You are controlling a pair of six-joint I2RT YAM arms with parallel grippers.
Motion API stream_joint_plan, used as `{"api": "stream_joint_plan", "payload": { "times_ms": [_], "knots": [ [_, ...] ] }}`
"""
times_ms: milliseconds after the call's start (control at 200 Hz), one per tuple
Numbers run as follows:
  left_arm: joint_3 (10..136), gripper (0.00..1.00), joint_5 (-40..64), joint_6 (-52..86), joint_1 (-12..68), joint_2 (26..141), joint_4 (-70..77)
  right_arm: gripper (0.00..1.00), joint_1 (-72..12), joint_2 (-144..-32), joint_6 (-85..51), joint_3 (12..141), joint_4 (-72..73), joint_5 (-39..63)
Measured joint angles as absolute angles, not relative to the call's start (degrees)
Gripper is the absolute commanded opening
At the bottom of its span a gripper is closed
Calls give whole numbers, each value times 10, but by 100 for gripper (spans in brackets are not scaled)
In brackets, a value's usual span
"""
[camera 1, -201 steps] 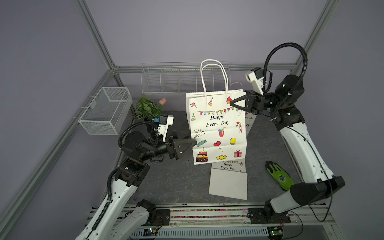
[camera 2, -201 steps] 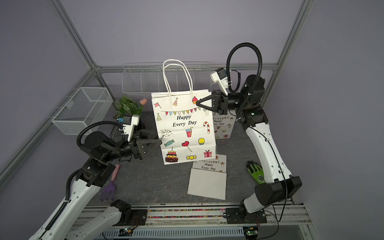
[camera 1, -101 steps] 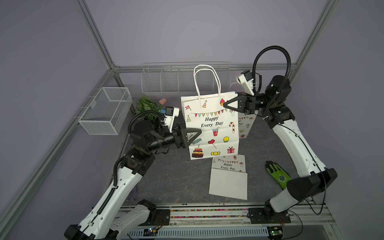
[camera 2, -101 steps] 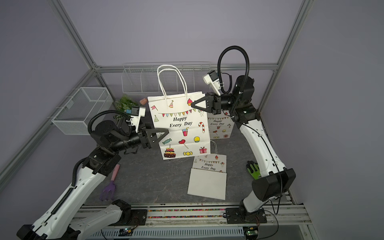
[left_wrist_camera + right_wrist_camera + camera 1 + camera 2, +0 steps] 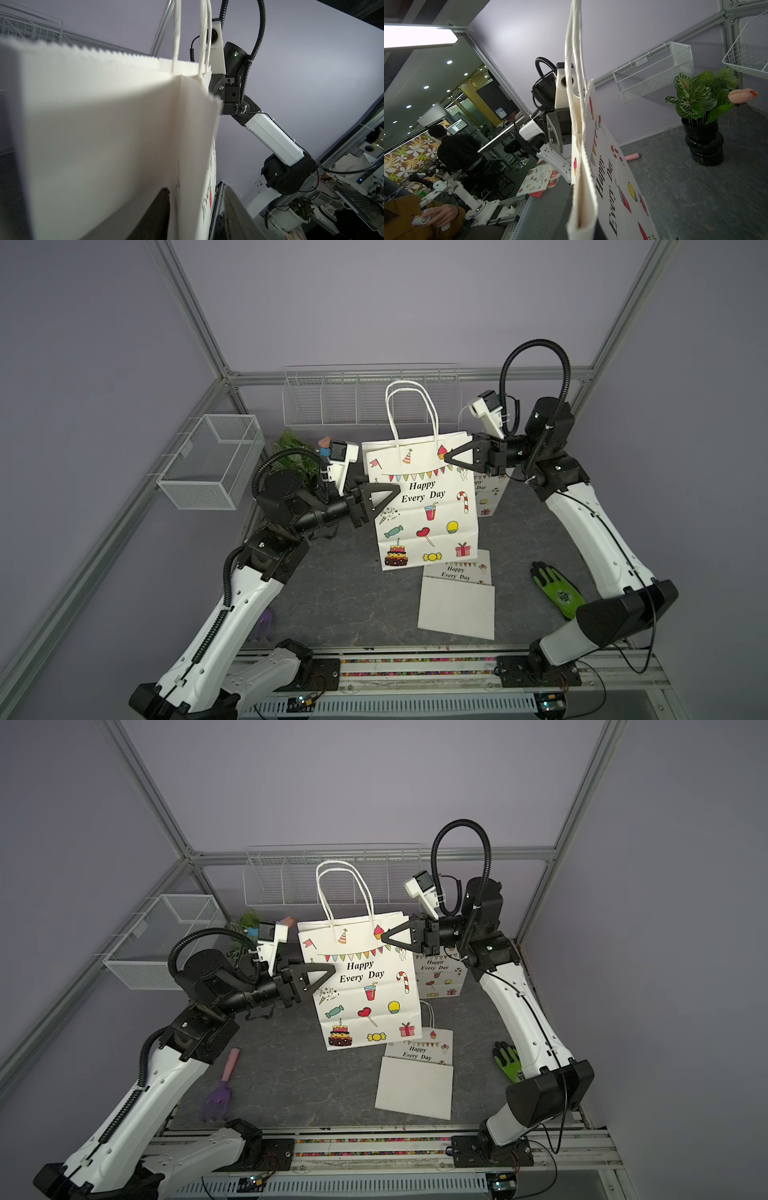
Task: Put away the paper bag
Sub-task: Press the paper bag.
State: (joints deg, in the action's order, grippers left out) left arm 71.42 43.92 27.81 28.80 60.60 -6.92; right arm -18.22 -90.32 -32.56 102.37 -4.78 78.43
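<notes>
The left gripper [image 5: 394, 492] has its jaws partly apart, straddling the near side edge of the paper bag [image 5: 424, 510]. The left wrist view shows the fold between the fingers [image 5: 161, 209] with a gap on one side, so I judge it not yet clamped. From that gripper the bag runs straight ahead, flat and upright, long axis vertical, handles up. At its far edge, higher and near the rim, the right gripper [image 5: 448, 458] is pinched tight on the paper and carries it. Whether the bag's bottom touches the tabletop [image 5: 340, 597] I cannot tell. Beyond both grippers, behind the handles, hangs the wire rack [image 5: 332, 406], the likely destination. The coming move probably needs both edges raised level toward it.
</notes>
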Motion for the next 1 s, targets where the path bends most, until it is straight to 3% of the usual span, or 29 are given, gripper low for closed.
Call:
{"api": "stream_joint_plan", "payload": {
  "times_ms": [285,380,570,675,775,840,910,999],
  "knots": [
    [673,41,453,275,306,605,-67,7,-177,-903,-328,1024,-49,773],
    [647,30,453,272,307,593,-72,7,-172,-903,-329,1024,-48,770],
    [627,0,452,273,308,576,-76,7,-171,-903,-344,1019,-32,764],
    [627,1,452,269,308,573,-77,7,-171,-902,-352,1014,-25,761],
    [627,45,451,267,308,572,-79,7,-171,-901,-354,1014,-23,761],
    [626,64,451,267,308,568,-84,7,-169,-899,-356,1014,-21,758],
    [620,64,453,270,309,561,-85,7,-166,-896,-356,1014,-18,753],
    [609,41,458,276,309,550,-86,7,-163,-892,-356,1014,-14,750]
  ]
}}
